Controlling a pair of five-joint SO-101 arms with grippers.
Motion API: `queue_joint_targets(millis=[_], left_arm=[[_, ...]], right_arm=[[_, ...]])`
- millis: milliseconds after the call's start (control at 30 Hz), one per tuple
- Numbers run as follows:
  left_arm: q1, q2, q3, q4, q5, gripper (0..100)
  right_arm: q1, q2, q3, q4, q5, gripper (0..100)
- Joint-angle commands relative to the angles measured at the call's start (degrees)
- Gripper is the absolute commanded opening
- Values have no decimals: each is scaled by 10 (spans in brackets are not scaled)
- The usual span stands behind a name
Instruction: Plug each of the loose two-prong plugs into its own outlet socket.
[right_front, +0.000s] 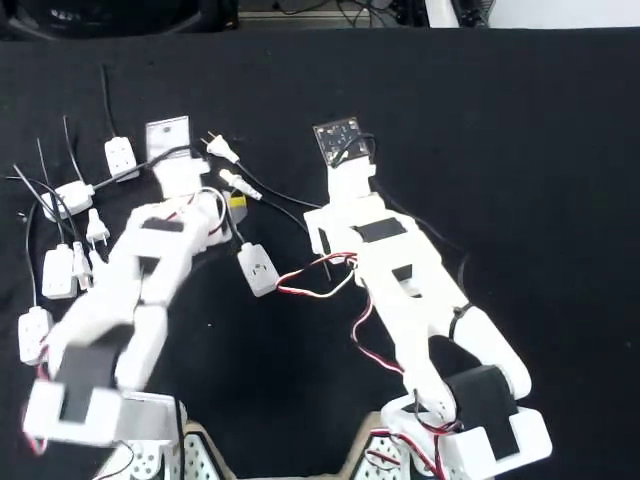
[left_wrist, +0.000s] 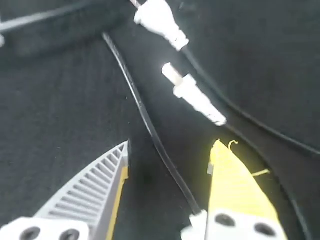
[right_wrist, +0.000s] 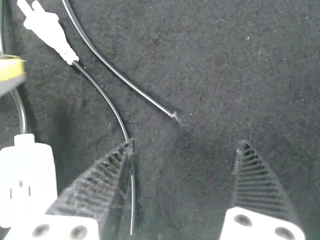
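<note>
Black worktop (right_front: 520, 150), several sockets and plugs spread across it. Your left gripper (left_wrist: 171, 145): jaws apart, empty, straddling cord (left_wrist: 145, 120); nearest plug (left_wrist: 192, 92) lies just ahead, loose. Your right gripper (right_wrist: 186, 144): jaws apart, empty, over bare cloth, socket (right_wrist: 20, 185) beside it. Step, likely: approach for plug pickup. Next: ease left forward, centre on plug body, close clear of cord.
</note>
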Motion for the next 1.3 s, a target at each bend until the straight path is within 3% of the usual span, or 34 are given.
queue_joint_targets(millis=[0, 133, 300, 567, 700, 833, 1000, 1267], left_arm=[[-27, 125, -141, 68, 18, 255], [-66, 179, -247, 217, 68, 255], [-107, 216, -338, 370, 73, 255], [-148, 221, -362, 503, -16, 255], [-152, 221, -361, 539, -70, 255], [-160, 221, -355, 543, -113, 174], [-189, 219, -357, 543, -121, 142], [-207, 119, -348, 538, -121, 142]], right_arm=[[11, -24, -3, -9, -3, 300], [11, -26, -3, -9, -3, 300], [11, -26, -3, -9, -3, 300], [11, -26, -3, -9, -3, 300], [11, -36, 1, 5, -3, 300], [0, -73, 5, 37, -3, 300], [-29, -99, 51, -8, 2, 300], [-91, -99, 84, -42, 91, 300]])
